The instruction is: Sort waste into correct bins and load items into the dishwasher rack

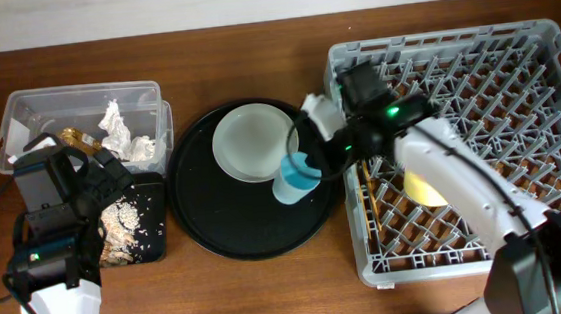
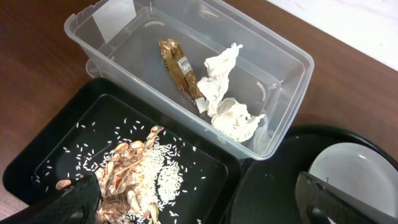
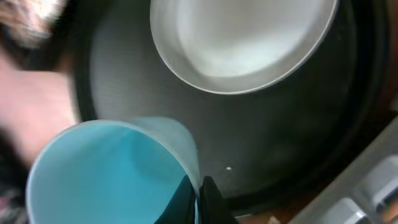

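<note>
No words or numbers can be read in any of the pictures. In the left wrist view, near the top middle of the frame, the shiny brown-gold wrapper (image 2: 177,62) has a small white patch with tiny dark marks, too small to read. The clear tub (image 2: 292,87) has a white sticker (image 2: 115,15) at the upper left, and nothing on it can be read
</note>
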`<state>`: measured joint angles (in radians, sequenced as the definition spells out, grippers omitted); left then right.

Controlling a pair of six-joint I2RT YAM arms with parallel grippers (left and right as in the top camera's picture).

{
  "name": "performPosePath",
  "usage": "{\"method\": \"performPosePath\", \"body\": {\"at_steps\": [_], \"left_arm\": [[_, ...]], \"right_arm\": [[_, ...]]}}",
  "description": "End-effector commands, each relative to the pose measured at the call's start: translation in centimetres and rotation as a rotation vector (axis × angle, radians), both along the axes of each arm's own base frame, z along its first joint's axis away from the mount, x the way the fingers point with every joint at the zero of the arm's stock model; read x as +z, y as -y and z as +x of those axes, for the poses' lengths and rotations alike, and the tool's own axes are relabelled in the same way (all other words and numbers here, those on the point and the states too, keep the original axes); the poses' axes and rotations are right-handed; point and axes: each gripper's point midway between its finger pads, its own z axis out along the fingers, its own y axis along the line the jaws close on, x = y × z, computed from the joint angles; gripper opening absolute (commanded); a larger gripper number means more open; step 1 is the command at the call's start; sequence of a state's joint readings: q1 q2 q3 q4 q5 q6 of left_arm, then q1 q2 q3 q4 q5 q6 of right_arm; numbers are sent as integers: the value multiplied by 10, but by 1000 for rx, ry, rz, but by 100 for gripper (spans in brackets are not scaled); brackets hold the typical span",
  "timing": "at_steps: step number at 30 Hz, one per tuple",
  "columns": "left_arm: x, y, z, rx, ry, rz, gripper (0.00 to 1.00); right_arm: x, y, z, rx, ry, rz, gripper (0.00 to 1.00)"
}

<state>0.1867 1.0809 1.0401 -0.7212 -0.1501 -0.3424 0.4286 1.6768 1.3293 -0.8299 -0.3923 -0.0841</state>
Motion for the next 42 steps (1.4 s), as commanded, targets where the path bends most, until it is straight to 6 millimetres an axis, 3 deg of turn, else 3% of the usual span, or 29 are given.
{"method": "performPosePath", "body": {"at_steps": [1, 5, 10, 12, 14, 15, 18, 19, 22, 24, 25, 26, 30, 36, 42], "left_arm": [[5, -2, 1, 16, 17, -3, 99], [5, -2, 1, 16, 17, -3, 99], [5, -2, 1, 16, 17, -3, 99], [5, -2, 1, 16, 17, -3, 99], [5, -2, 1, 16, 17, -3, 99], [5, -2, 1, 16, 17, -3, 99], [5, -2, 1, 16, 17, -3, 99], [5, -2, 1, 16, 16, -3, 99], [5, -2, 1, 16, 16, -3, 99], [5, -2, 1, 16, 16, -3, 99], [5, -2, 1, 16, 17, -3, 99], [5, -2, 1, 16, 17, -3, 99], [5, -2, 1, 16, 16, -3, 99], [5, -2, 1, 16, 16, -3, 99], [5, -2, 1, 16, 16, -3, 99]], "right_arm": [[-10, -11, -5, -95, 93, -214, 4], [-28, -31, -15, -124, 83, -259, 5], [-69, -34, -13, -112, 18, -312, 6], [-76, -33, -14, -109, 3, -324, 16], [-71, -33, -13, -111, 11, -317, 37], [-66, -34, -12, -113, 23, -307, 50], [-32, -40, -5, -118, 77, -260, 60], [3, -44, -3, -121, 121, -213, 60], [33, -53, -17, -86, 122, -137, 53], [38, -62, -36, -36, 88, -108, 46], [32, -69, -46, -7, 74, -121, 35], [23, -75, -54, 20, 65, -138, 31], [-13, -80, -57, 32, 46, -223, 32], [-49, -84, -52, 34, 3, -264, 32], [-61, -88, -59, 55, -24, -280, 26]]}}
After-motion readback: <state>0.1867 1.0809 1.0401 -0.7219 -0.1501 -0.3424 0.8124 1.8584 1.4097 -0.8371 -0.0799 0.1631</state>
